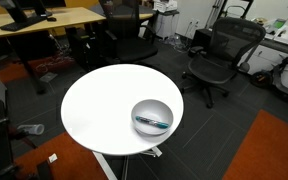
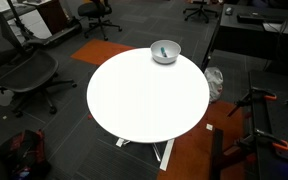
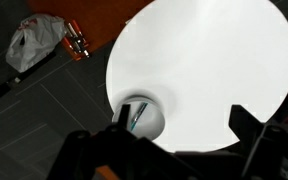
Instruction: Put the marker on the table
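Observation:
The marker (image 1: 152, 121), a thin dark teal stick, lies inside a white bowl (image 1: 152, 128) near the edge of the round white table (image 1: 104, 105). Both exterior views show the bowl (image 2: 165, 57) with the marker (image 2: 163, 52) in it, on the table (image 2: 144, 95). In the wrist view my gripper (image 3: 182, 125) hangs open and empty high above the table (image 3: 204, 60). Its one finger overlaps the rim of the bowl (image 3: 149, 122), where the marker (image 3: 136, 115) lies. The gripper shows at the top left edge of the first exterior view, but not in the second.
Black office chairs (image 1: 222, 52) and a wooden desk (image 1: 44, 18) stand around the table. A white plastic bag (image 3: 34, 42) lies on the floor by the orange carpet (image 3: 89, 20). Another chair (image 2: 19, 70) stands beside the table.

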Controlling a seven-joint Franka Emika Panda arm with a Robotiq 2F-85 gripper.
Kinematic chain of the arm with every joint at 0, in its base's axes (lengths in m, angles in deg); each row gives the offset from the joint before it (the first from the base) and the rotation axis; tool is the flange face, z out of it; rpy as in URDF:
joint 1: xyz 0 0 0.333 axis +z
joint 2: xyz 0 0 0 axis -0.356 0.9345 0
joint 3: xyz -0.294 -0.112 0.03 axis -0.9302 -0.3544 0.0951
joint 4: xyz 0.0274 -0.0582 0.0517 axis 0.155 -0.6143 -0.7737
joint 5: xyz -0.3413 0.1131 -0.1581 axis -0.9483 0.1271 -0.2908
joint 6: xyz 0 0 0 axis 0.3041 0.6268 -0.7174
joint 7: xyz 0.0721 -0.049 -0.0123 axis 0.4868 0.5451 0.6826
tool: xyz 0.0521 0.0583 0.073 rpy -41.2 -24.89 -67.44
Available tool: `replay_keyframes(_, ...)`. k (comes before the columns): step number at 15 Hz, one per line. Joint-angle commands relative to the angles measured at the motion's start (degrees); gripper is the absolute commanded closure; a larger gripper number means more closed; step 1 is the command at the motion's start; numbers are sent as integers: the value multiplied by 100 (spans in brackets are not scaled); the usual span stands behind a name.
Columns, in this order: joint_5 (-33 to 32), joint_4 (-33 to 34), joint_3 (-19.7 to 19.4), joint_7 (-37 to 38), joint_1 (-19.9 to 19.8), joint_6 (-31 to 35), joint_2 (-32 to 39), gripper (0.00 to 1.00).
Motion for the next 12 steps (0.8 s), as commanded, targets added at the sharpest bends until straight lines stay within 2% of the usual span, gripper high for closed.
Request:
replay_keyframes(1,-158,75,-58,413,-169,613,665,0)
replay_keyframes(9,-123,358,-558,801,-323,1865,2209,0)
replay_keyframes(12,-98,613,-791,941,-275,2118,2748,0)
